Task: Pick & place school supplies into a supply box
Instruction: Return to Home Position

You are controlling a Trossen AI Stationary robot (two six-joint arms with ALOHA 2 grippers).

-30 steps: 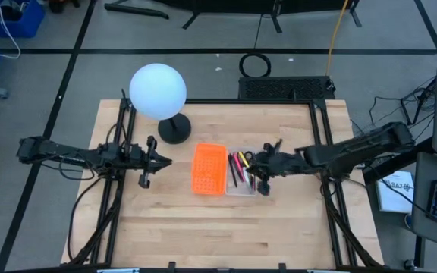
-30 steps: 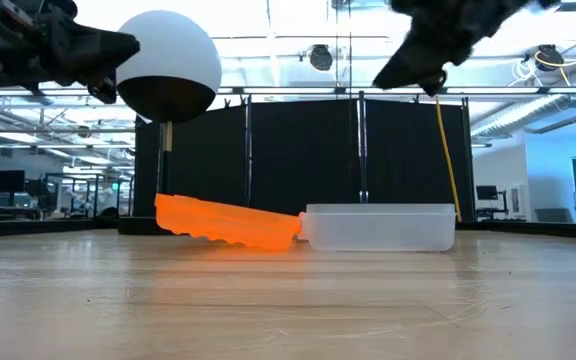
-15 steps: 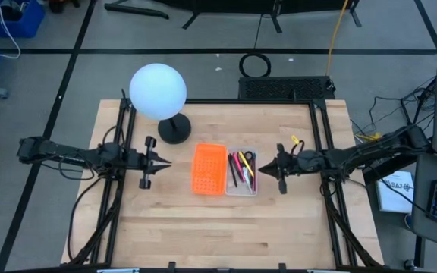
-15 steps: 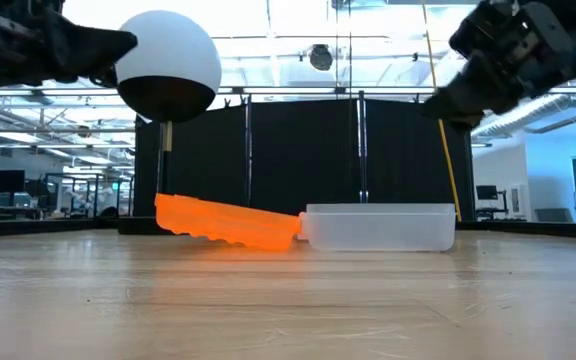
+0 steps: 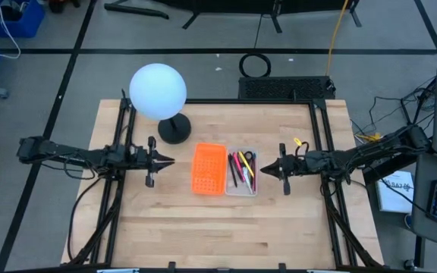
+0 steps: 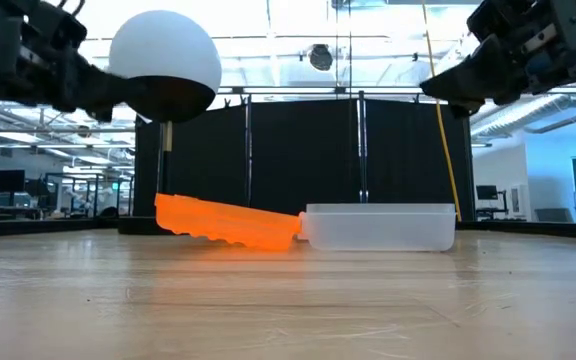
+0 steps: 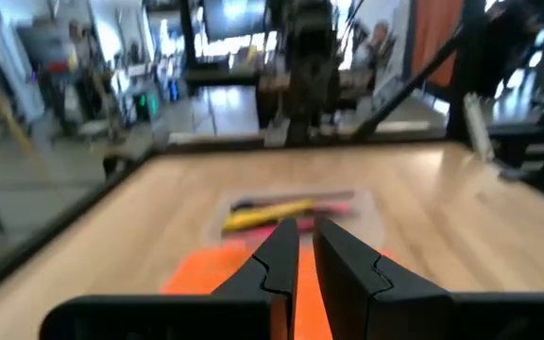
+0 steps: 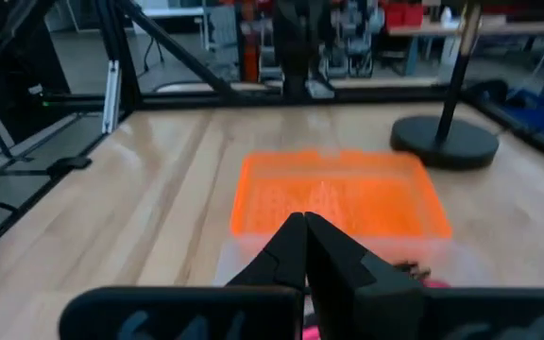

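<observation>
Homing step, judged: pens [image 5: 243, 167] already in clear box [image 5: 240, 193], mid-bench [image 5: 203, 227]. Hovering with left jaws, right jaws clenched, empty. Next: pull back toward bench's side edges.

Bright even overhead light; low view backlit, soft shadows

Orange tray [image 5: 209, 168], clear box [image 5: 240, 192], lamp [image 5: 158, 91]: one each
</observation>
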